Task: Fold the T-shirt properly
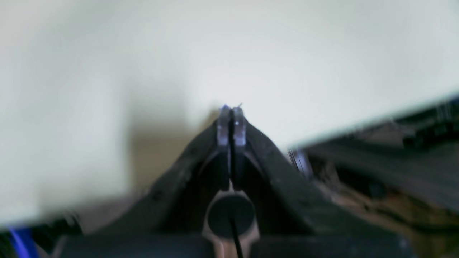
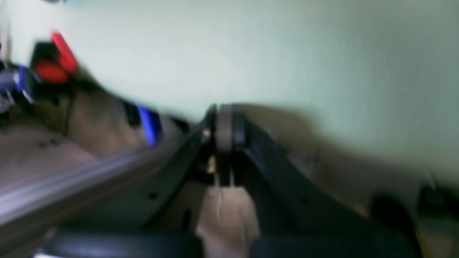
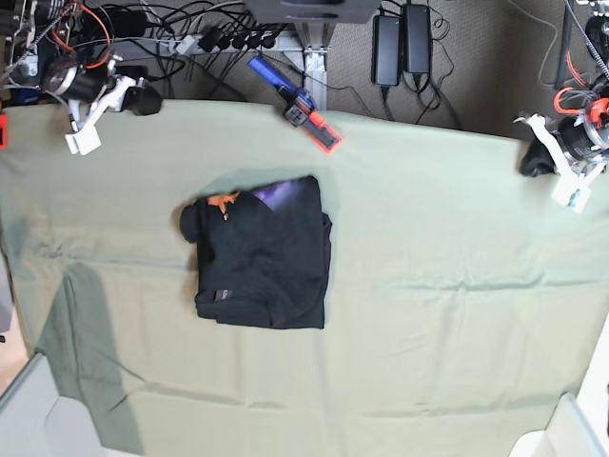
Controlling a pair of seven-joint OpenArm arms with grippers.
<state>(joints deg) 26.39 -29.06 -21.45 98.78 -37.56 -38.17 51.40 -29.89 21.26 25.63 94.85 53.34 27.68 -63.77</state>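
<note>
Both my arms are drawn back to the far corners of the table, well away from the work. My left gripper (image 1: 231,123) shows in its wrist view with the two pads pressed together, only a thin dark seam between them, nothing pinched there; it hangs over bare pale cloth near the table's edge. In the base view this arm sits at the right far corner, its white fingertips pointing down and outward. My right gripper (image 2: 224,125) is likewise closed on nothing, jaws meeting flat, though the wrist view is heavily blurred. In the base view it sits at the left far corner, white fingertips angled down toward the cloth. The T-shirt (image 3: 264,252) lies left of the table's centre, folded into a compact black rectangle, well apart from both grippers. Its purple inner neckline (image 3: 276,195) peeks out at the far edge, an orange mark (image 3: 225,201) beside it, and a small tag (image 3: 221,294) shows near the lower left edge. One rounded bulge of fabric sticks out at the upper left corner. The pale green cloth (image 3: 457,286) covers the whole tabletop, with faint creases. A blue and red tool (image 3: 295,100) rests at the far edge. Behind the table, cables and black power bricks (image 3: 400,43) crowd the floor.
</note>
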